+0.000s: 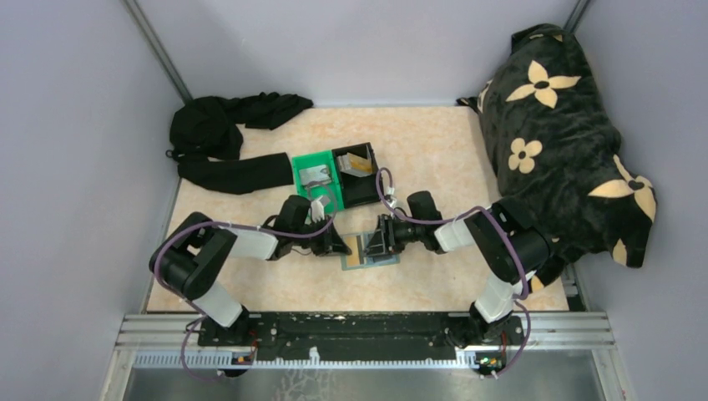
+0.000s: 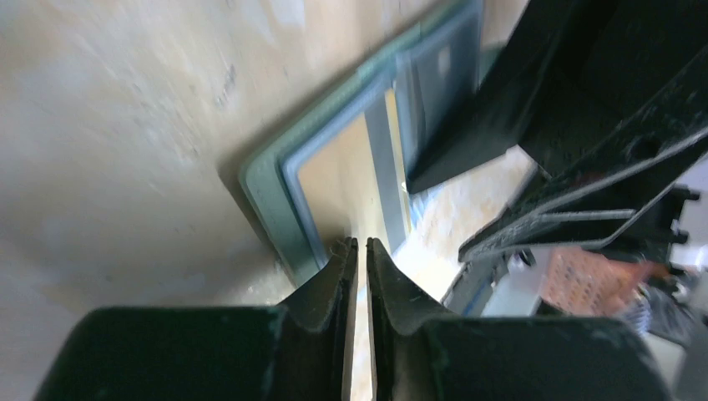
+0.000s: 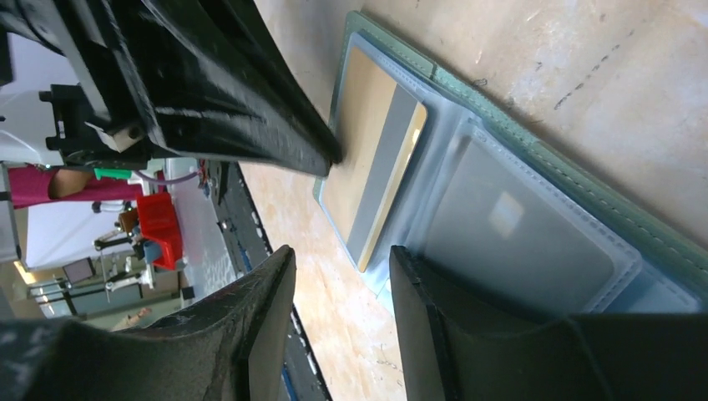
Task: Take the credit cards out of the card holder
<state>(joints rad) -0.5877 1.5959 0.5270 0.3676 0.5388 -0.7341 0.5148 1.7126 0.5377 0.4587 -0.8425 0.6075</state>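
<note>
The card holder lies open on the table between both arms. In the left wrist view its edge runs into my left gripper, whose fingers are shut on that panel. A tan credit card with a grey stripe lies on this panel. A pale grey credit card sits behind a clear window in the other panel. My right gripper is open by the holder's near edge, one finger over the window panel. Nothing sits between its jaws.
A green bin and a black bin stand just behind the holder, and the black one holds tan cards. Black cloth lies at the back left. A black flowered bag fills the right side.
</note>
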